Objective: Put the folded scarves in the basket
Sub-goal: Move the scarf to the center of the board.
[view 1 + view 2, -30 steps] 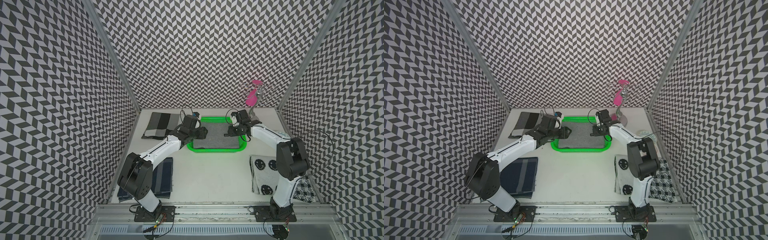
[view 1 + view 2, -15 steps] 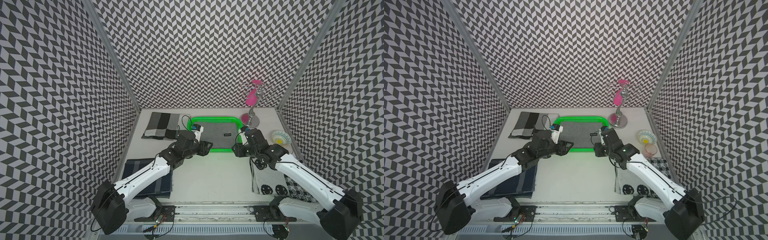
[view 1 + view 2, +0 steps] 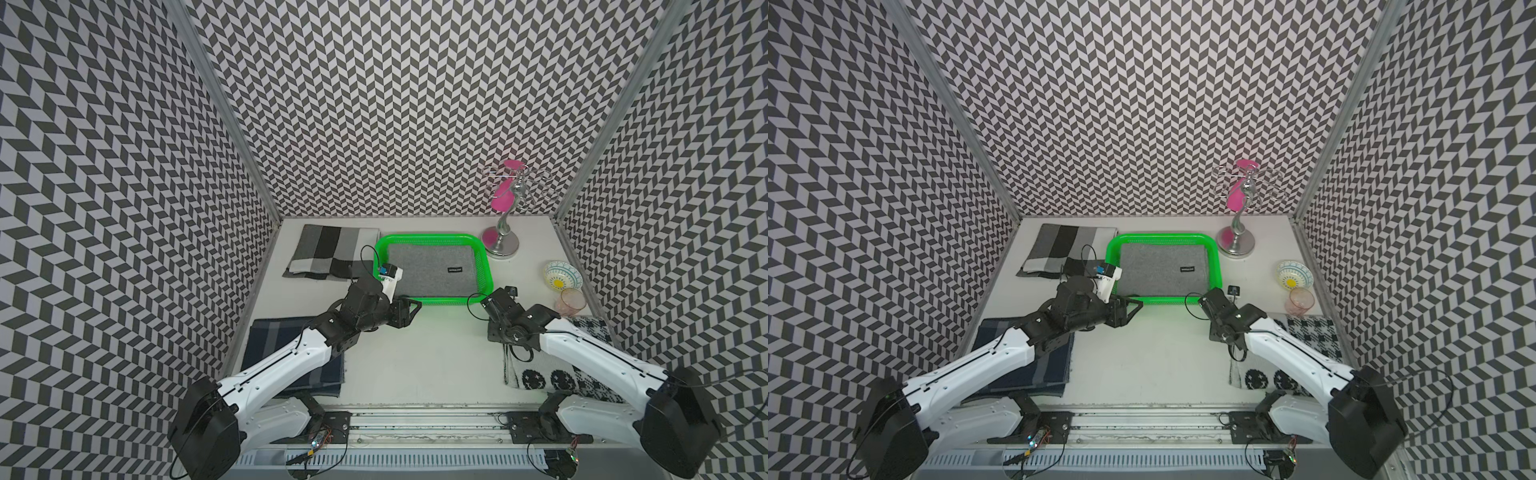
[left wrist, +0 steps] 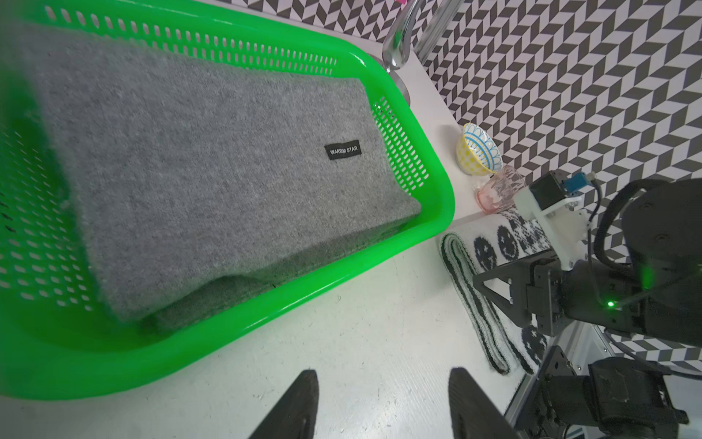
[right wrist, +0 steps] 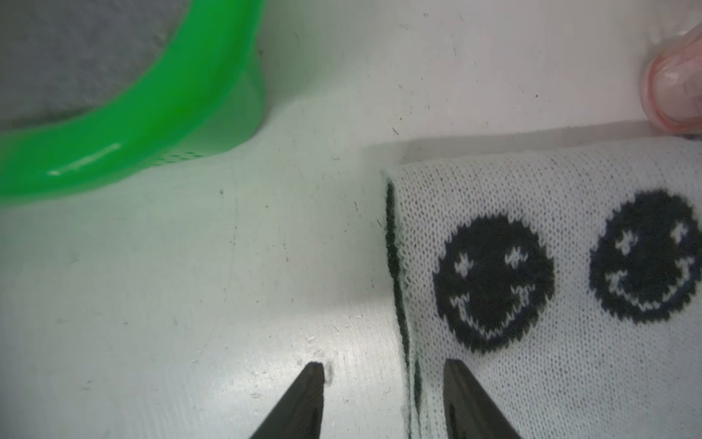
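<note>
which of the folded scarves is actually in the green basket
The plain grey scarf with the small black label lies inside the green basket; the striped grey scarf, navy plaid scarf and smiley-face scarf lie on the table outside it.

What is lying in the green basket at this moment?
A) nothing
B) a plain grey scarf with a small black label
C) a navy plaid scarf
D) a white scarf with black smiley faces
B: in both top views the grey scarf, with its black label, lies flat inside the basket.
</note>
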Controlling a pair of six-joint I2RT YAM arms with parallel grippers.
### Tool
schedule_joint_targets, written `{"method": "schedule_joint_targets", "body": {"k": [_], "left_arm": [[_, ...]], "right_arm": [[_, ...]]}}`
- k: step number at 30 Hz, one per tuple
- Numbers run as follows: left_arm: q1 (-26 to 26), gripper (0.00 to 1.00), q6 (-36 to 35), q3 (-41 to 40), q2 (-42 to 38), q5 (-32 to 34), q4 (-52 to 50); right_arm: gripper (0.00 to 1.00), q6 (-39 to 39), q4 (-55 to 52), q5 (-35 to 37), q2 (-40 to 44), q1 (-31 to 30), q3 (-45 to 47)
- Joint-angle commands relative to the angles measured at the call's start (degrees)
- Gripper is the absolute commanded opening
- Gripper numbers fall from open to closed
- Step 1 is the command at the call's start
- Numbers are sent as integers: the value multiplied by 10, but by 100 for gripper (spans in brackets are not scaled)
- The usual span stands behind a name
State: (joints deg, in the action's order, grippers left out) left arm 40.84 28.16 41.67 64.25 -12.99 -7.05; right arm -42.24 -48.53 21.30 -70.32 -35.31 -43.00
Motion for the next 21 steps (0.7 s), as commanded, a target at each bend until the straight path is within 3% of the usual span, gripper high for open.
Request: {"method": "schedule_joint_targets", "body": {"k": [1,8,14,21], "left_arm": [[0,58,-8,-9,-11,-19,22],[-1,59,-17,-11,-16,-25,18],[-3,59,-16,-21,-10,-33,22],[-2,58,14,-72,-45,-42,42]], "right_arm": [[54,-40,-18,45,-33,-7,-9],[49,-44,-26,70,-85,0,-17],[12,-16,1,47,-107,1,-13],[9,-30,36,2,-135,-74,-28]]}}
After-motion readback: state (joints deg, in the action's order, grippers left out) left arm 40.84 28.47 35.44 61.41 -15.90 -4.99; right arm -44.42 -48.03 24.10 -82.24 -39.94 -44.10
